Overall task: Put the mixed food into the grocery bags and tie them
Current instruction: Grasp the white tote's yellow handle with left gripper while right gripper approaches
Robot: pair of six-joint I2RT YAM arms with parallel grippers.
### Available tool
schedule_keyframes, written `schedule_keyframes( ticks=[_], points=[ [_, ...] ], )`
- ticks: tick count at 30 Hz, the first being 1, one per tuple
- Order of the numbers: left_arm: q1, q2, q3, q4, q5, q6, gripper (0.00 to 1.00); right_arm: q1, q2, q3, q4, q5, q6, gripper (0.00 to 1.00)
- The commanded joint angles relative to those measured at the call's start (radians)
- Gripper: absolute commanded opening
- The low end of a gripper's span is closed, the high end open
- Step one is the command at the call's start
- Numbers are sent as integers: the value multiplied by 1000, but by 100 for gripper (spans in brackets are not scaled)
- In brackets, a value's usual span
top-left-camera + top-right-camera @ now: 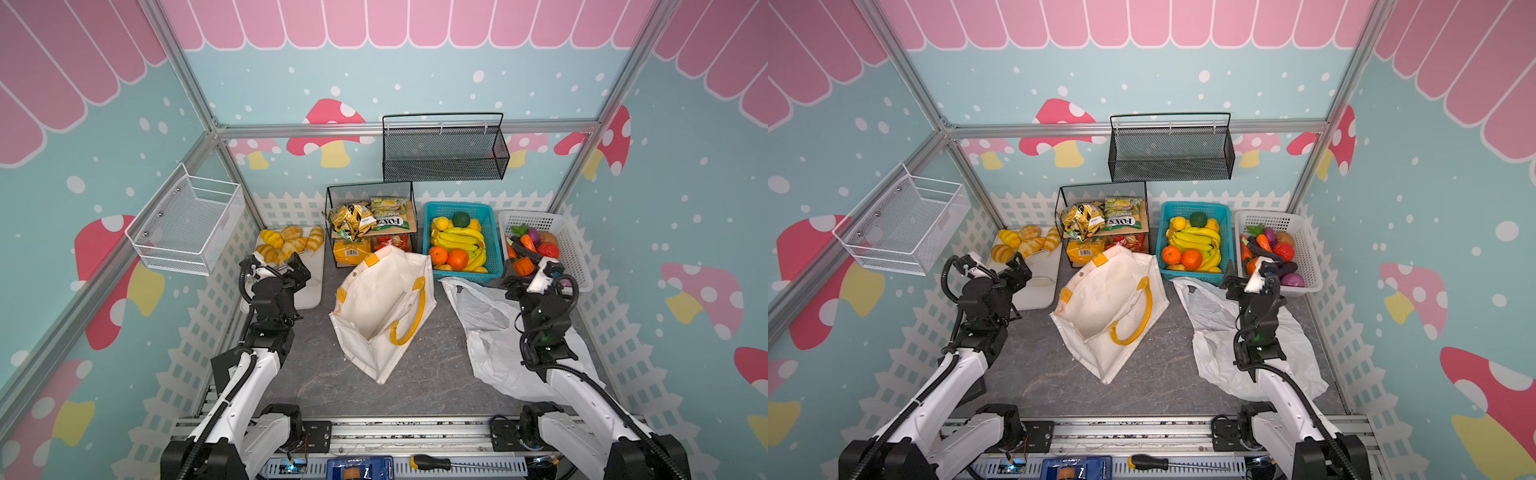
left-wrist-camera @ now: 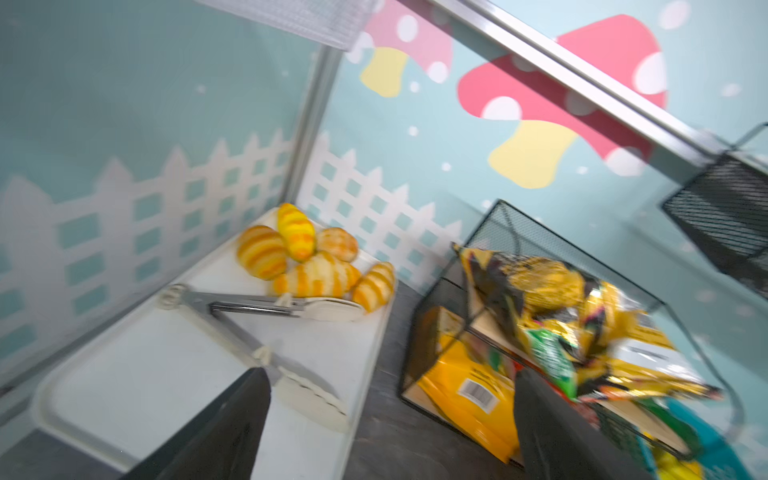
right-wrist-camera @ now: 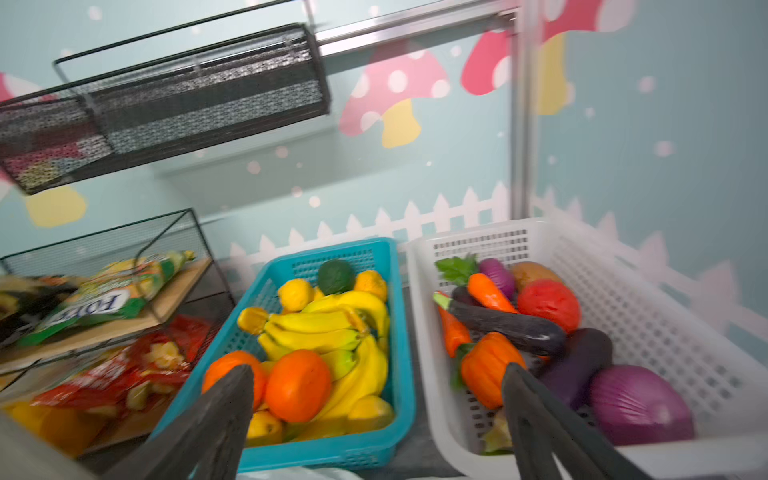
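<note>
A gold-black snack packet (image 1: 349, 220) and a green-white packet (image 1: 390, 214) lie on the top shelf of the black wire rack (image 1: 332, 208). An orange pumpkin (image 3: 486, 365) and a dark eggplant (image 3: 507, 328) sit in the white basket (image 1: 569, 245). The cream tote (image 1: 374, 316) lies open at mid-table. The white plastic bag (image 1: 490, 332) lies flat under my right arm. My left gripper (image 1: 301, 268) hangs open over the white tray (image 1: 309, 295), just left of the rack. My right gripper (image 1: 515, 276) is open and empty at the white basket's front left corner.
Golden bread rolls (image 1: 291, 243) and tongs (image 2: 257, 307) lie on the white tray. A teal basket (image 1: 496, 257) holds fruit. A yellow barcode packet (image 1: 351, 251) and a red packet (image 3: 124, 370) fill the rack's lower shelf. Mesh baskets hang on the back wall (image 1: 444, 153) and left wall (image 1: 187, 224).
</note>
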Motion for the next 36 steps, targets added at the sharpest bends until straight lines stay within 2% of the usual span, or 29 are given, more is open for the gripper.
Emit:
schedule_keyframes(
  ticks=[1,4,7,11,14,17,19,23,26,30,34,36],
  points=[
    [-46,41,217,-395,319,-9,91,63,77,143,-305,-183,-31,94],
    [-106,144,406,-727,381,177,93,83,137,209,-384,-306,-82,94],
    [-122,267,555,-952,401,330,94,94,161,220,-393,-355,-98,94],
    [-127,419,685,-1054,384,456,95,96,190,219,-348,-404,-86,94],
    [-151,542,770,-1091,428,511,89,96,211,210,-323,-410,-78,94],
    [-203,648,837,-1095,458,528,83,96,220,198,-304,-406,-76,94],
    [-232,716,886,-1095,457,529,73,96,228,195,-302,-406,-76,94],
    [-242,833,987,-1132,441,510,37,96,237,192,-304,-414,-76,94],
    [-242,821,981,-1121,414,476,19,96,232,183,-320,-386,-83,94],
    [-229,685,844,-1015,357,366,9,96,211,206,-397,-275,-125,95],
    [-160,578,707,-924,379,224,6,94,188,252,-476,-93,-160,95],
    [-144,554,672,-918,395,196,6,94,186,270,-493,-28,-168,95]
  ],
)
